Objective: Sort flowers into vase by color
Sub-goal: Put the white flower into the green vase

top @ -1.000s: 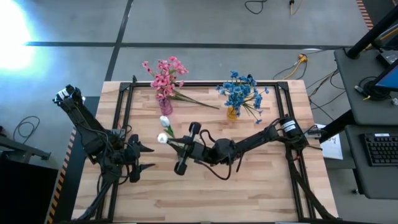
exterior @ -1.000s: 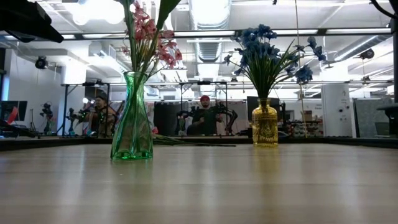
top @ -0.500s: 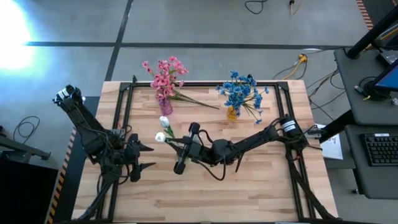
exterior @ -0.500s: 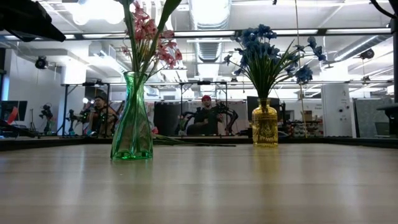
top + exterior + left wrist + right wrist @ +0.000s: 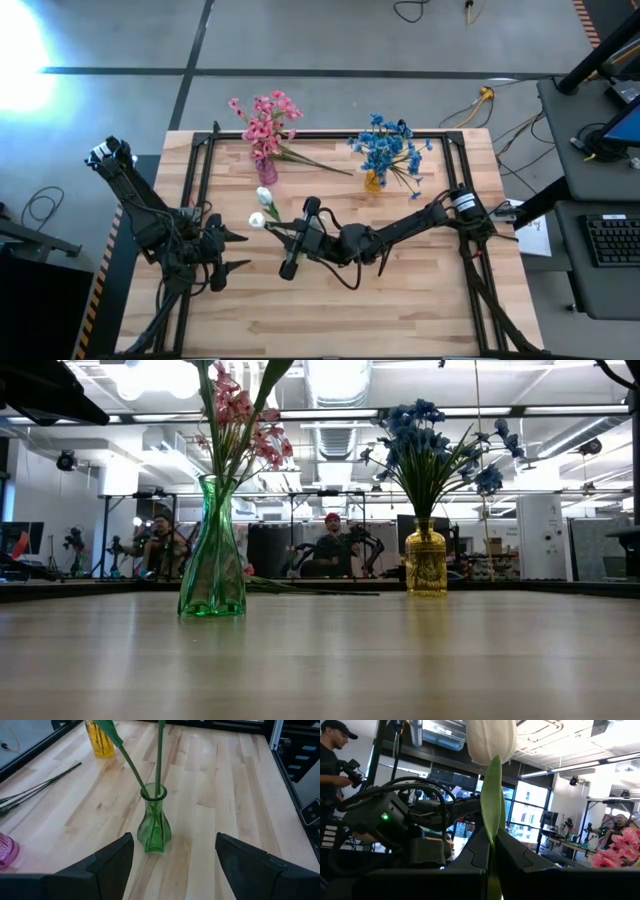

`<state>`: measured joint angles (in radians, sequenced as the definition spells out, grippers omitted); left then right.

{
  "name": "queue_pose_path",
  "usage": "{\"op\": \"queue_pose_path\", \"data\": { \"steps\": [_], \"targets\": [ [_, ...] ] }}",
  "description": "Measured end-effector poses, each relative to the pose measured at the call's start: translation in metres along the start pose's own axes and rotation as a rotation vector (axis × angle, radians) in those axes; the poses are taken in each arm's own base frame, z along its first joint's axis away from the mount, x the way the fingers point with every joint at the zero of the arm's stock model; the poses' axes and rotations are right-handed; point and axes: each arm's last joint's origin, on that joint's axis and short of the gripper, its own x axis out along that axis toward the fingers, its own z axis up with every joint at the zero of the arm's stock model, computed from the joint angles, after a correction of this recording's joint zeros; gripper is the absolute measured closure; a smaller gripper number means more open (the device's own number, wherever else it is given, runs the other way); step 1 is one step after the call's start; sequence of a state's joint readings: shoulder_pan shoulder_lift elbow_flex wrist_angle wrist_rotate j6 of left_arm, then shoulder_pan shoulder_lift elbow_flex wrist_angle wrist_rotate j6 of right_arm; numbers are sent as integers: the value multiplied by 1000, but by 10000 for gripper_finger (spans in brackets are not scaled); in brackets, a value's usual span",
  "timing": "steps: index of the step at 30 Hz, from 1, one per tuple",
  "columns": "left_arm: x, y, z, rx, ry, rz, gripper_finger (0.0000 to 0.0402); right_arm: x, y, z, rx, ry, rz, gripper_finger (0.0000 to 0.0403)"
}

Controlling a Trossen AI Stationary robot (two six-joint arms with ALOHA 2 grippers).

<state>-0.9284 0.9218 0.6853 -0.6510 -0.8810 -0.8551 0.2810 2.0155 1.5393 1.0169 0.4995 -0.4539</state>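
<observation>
A green glass vase (image 5: 154, 827) (image 5: 212, 550) stands on the wooden table with two green stems (image 5: 159, 755) in its mouth. Two white tulip blossoms (image 5: 265, 195) (image 5: 259, 221) show from above. My right gripper (image 5: 273, 227) (image 5: 492, 855) reaches in from the table's right, shut on a white tulip (image 5: 490, 740). My left gripper (image 5: 238, 252) (image 5: 172, 870) stays open at the table's left, its fingers pointing at the green vase, apart from it. Pink flowers (image 5: 265, 120) fill a pink vase (image 5: 267, 172). Blue flowers (image 5: 385, 145) fill a yellow vase (image 5: 373, 182). My right gripper pinches the white tulip's green stem (image 5: 492, 837) between its two fingers, a little below the blossom, with a leaf caught alongside. The fingers come from the table's right, slanting upward, and lie across the stem. The tulip stands upright above them; its lower end is hidden.
Loose stems (image 5: 318, 160) lie on the table between the pink and yellow vases, and a few blue sprigs (image 5: 412, 178) lean out of the yellow one. Black frame rails (image 5: 205, 170) run along the table's sides. People (image 5: 325, 545) stand in the room beyond the far edge.
</observation>
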Motion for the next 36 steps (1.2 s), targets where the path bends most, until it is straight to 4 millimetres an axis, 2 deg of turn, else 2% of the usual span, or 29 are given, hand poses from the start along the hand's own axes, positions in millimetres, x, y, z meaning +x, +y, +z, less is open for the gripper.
{"op": "queue_pose_path", "data": {
  "steps": [22,36],
  "targets": [
    [0,0,0,2,0,1,134,-1,1,-6,-74,69,-21,386],
    [0,0,0,2,-7,8,134,-2,4,-6,-52,84,-24,248]
  ]
}}
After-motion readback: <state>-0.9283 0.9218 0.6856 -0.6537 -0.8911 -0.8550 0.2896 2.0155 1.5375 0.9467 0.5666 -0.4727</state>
